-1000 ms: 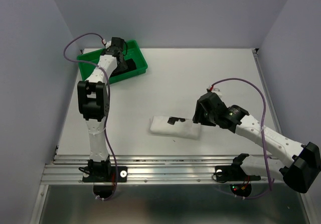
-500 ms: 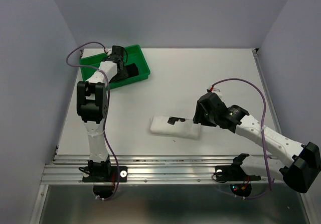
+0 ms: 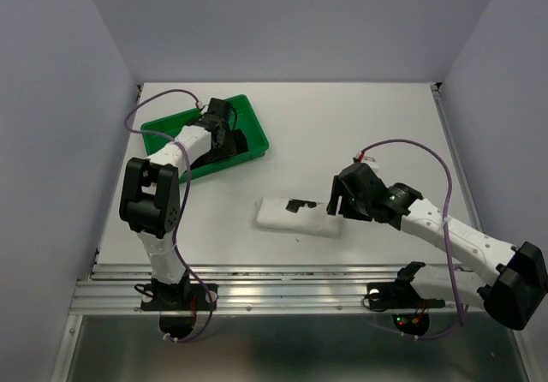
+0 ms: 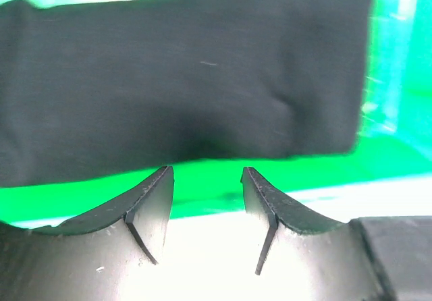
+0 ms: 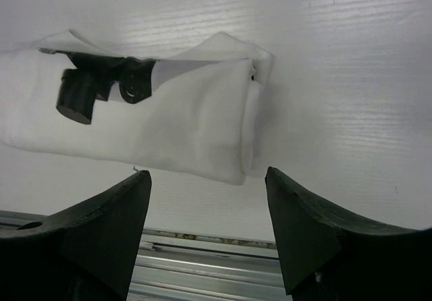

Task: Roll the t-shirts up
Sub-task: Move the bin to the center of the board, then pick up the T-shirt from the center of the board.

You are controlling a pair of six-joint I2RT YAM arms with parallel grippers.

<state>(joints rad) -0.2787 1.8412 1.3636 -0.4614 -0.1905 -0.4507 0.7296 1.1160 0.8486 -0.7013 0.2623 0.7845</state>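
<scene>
— Fingers (image 4: 152,210) of the left gripper (image 4: 206,174), how set?
— Half open, with nothing seen pinched between. Hung low inside the one green tray (image 3: 164,128), tips just short of the one black folded t-shirt lying on its floor.
— And on the right gripper (image 5: 206,186)?
— Spread wide, both fingers (image 5: 101,233) bare. Hovered just beside the right end of the white t-shirt (image 5: 175,125), over the table (image 3: 368,116); could not tell whether touching.
— Counted how many t-shirts?
— Two. One black, in the tray; the other white, rolled into a long low bundle, lay flat on the table, near the front edge and well apart from the tray. Bore one black patch (image 5: 101,85) on top, near the middle; could not tell whether print or a separate piece.
</scene>
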